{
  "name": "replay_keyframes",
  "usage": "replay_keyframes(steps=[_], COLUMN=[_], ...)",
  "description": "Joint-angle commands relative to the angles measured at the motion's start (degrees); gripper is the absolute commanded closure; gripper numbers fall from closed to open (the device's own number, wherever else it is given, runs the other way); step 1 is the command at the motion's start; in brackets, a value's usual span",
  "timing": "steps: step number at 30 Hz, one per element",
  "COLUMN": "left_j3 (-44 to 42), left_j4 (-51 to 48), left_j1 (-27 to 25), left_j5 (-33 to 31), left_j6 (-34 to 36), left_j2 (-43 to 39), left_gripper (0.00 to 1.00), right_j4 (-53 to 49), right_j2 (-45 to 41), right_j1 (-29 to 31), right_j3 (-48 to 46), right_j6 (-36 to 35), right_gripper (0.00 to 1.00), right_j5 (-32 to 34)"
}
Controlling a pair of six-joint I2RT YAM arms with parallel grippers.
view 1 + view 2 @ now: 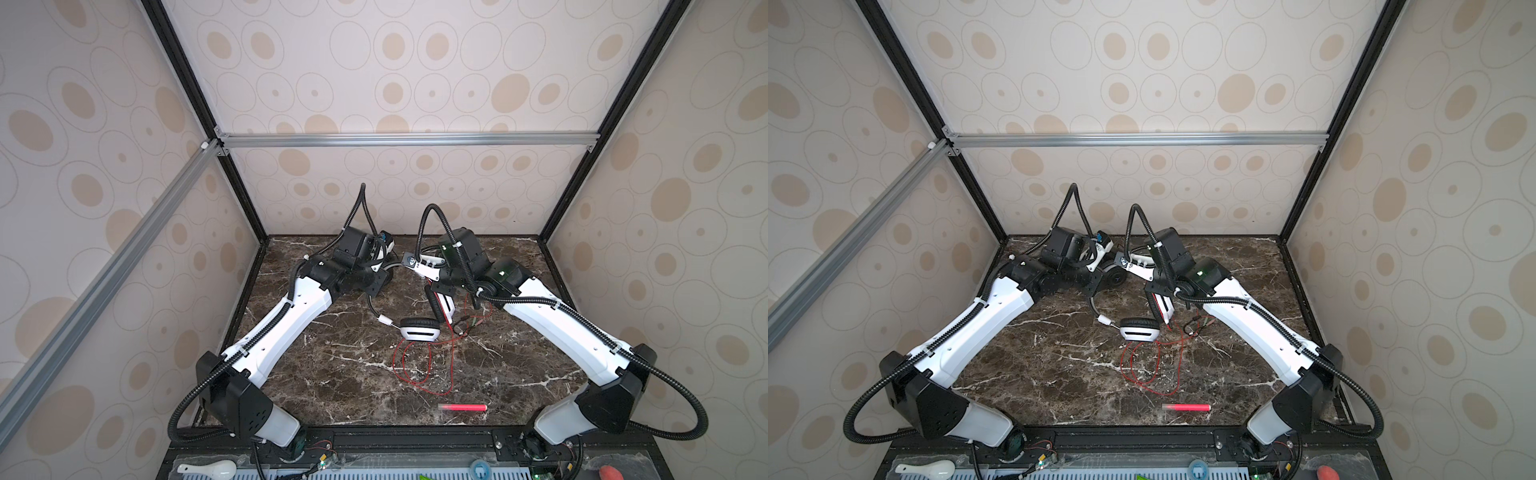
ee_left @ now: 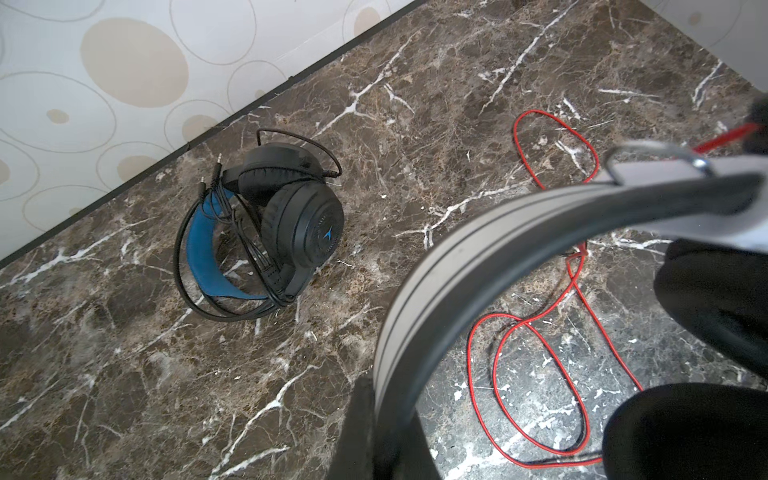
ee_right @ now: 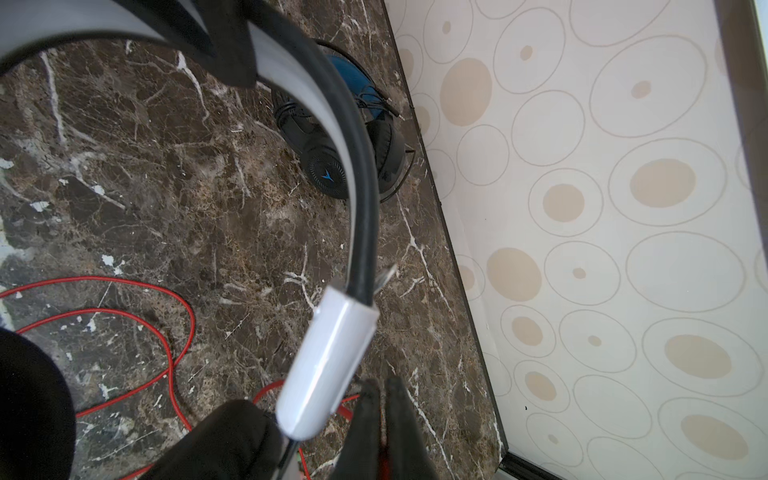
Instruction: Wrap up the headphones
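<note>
Far, left of centre on the counter [image 1: 332, 386], the black headset [image 2: 266, 220] lies with its cable coiled round it. The left jaws are clamped on the headband of the white headset [image 1: 417, 330], one cup resting mid-counter. Right of that, the right jaws pinch its red cable [image 2: 468, 357], loops trailing nearward.

We can pass freely over the bare table [image 1: 332, 374] at front left. Red cable [image 2: 468, 365] loops and the white headset [image 1: 417, 330] clutter the middle, a pink tube [image 1: 462, 407] lies in front, and the black headset [image 2: 266, 224] sits at the back.
</note>
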Motion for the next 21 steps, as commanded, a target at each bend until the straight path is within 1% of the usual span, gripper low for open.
replay_keyframes(steps=[1, 6, 12, 21], left_j3=[-0.5, -2.37, -4.58, -5.99], left_j4=[1.87, 2.38, 3.91, 5.4], left_j1=[-0.53, -0.49, -0.22, 1.04], left_j5=[4.59, 3.97, 3.18, 3.51], left_j6=[-1.03, -2.05, -3.62, -5.36], left_j2=[-2.71, -2.5, -3.0, -2.75], left_gripper=[1.0, 1.0, 1.0, 1.0], right_j4=[2.61, 4.91, 5.16, 2.98], right_j2=[-0.31, -3.15, -5.62, -7.12], right_j1=[1.27, 2.98, 4.98, 9.28], right_j3=[1.82, 0.45, -0.6, -1.41], right_j6=[-1.16, -0.83, -0.31, 0.38], right_gripper=[0.93, 0.92, 0.92, 0.93], right_j5=[3.14, 4.73, 7.36, 12.23])
